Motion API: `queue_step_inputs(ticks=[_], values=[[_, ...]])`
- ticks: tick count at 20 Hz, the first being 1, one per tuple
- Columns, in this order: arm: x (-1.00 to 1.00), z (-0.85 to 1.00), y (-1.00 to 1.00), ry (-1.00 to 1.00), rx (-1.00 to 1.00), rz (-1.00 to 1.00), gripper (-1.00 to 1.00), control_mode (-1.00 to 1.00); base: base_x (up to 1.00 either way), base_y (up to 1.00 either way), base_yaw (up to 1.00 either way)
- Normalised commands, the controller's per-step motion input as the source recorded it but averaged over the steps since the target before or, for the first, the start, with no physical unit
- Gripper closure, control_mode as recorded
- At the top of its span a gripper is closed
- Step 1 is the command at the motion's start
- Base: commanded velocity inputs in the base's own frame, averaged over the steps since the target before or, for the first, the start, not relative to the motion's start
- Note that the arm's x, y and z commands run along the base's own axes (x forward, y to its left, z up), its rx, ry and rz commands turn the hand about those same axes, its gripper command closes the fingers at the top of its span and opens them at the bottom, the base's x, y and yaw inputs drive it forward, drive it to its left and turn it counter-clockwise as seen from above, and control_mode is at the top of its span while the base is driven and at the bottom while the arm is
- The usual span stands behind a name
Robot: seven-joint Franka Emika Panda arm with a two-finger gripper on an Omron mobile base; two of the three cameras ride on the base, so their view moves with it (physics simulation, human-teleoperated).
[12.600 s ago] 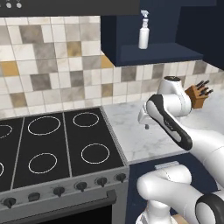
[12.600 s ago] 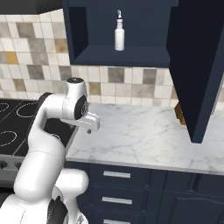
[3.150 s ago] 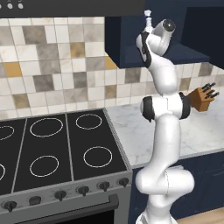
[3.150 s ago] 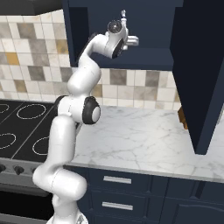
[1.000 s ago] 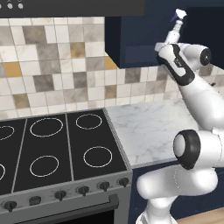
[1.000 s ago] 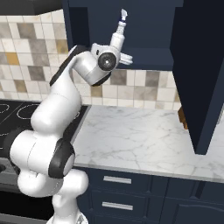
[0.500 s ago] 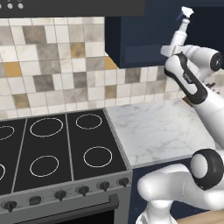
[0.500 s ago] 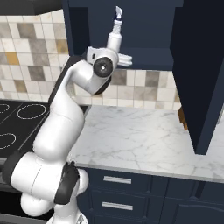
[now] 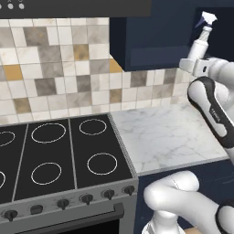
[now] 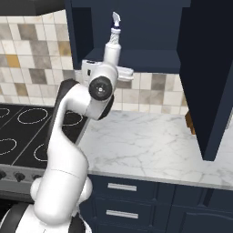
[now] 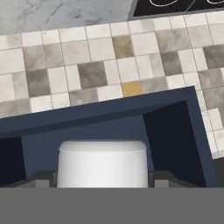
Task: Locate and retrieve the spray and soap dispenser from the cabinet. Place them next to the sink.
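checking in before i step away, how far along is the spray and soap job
Done: the spray is out of the navy cabinet, gripped in the claw, upright above the marble counter.

In hand: carrying that white trigger bottle away from the open cabinet.

Left: setting the spray down beside the sink, then fetching the soap dispenser and placing it there too. Neither of those appears in these pictures, so their whereabouts can't be told.

left base view: behind-left of arm, faces forward and down; stove (image 9: pixel 55 155) near, worktop (image 9: pixel 169 137) right.
right base view: behind-right, faces forward; worktop (image 10: pixel 150 145) centre, cabinet (image 10: pixel 150 32) above.
hand view: rolled over, very close to spray (image 11: pixel 103 164); cabinet (image 11: pixel 175 113) behind it, tiles (image 11: pixel 87 65) above.
shared: stove, worktop, tiles, cabinet, spray (image 9: pixel 201 39).
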Motion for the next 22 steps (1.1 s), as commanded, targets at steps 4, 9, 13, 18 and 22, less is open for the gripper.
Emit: queue_step_inputs(ticks=[4, 9, 13, 18, 22], values=[[-1.0, -0.11, 0.13, -0.02, -0.08, 0.18, 1.0, -1.0, 0.0, 0.0, 0.0], [-0.97, -0.2, 0.19, -0.02, -0.08, 0.18, 1.0, -1.0, 0.0, 0.0, 0.0], [-0.8, -0.36, 0.24, -0.04, -0.09, 0.24, 1.0, -1.0, 0.0, 0.0, 0.0], [-0.57, -0.42, 0.32, -0.08, -0.15, 0.28, 1.0, -1.0, 0.0, 0.0, 0.0], [-0.41, -0.47, 0.36, -0.1, -0.17, 0.32, 1.0, -1.0, 0.0, 0.0, 0.0]])
